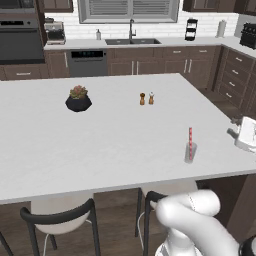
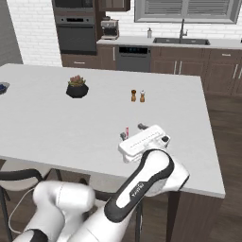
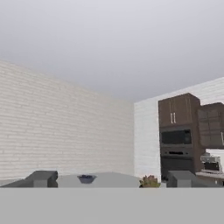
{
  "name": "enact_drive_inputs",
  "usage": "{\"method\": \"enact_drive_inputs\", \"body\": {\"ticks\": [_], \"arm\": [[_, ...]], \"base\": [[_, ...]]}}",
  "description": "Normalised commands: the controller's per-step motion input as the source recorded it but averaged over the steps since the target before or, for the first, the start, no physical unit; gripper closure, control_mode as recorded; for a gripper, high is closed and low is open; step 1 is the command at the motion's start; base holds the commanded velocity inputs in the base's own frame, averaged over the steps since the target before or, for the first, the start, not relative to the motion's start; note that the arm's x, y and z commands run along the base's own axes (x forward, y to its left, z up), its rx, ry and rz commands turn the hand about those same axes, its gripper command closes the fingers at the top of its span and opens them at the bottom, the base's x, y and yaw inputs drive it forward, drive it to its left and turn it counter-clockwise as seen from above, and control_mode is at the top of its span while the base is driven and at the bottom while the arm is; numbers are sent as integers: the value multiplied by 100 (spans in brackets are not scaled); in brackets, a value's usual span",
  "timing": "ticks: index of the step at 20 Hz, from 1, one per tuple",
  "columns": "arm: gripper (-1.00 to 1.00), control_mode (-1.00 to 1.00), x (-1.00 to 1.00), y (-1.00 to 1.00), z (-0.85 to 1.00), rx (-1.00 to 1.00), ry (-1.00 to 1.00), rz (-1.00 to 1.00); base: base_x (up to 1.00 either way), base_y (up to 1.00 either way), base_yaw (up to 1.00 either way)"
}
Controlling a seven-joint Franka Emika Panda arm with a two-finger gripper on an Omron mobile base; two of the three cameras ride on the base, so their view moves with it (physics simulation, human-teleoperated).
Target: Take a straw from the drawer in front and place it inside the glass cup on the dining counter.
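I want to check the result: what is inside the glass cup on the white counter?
The red-and-white straw stands inside the glass cup, sticking out above its rim. The cup is too small here to tell if anything else is at its bottom.

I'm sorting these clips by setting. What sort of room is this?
A home kitchen, rendered rather than real. A sink sits under a window on the back counter, a built-in wall oven stands among dark wood cabinets, and a large white-topped dining counter with black-framed chairs fills the middle.

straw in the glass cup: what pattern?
Red and white stripes on the straw, standing in the glass cup; clearest in the left base view.
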Motion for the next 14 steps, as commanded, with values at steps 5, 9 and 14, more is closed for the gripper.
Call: {"method": "enact_drive_inputs", "body": {"ticks": [5,9,14], "arm": [[-100,-100,-100,19,48,-28,3,-13],[-100,-100,-100,35,19,-37,13,-14],[-100,-100,-90,42,13,-36,19,-14]], "base": [[0,0,0],[0,0,0],[0,0,0]]}}
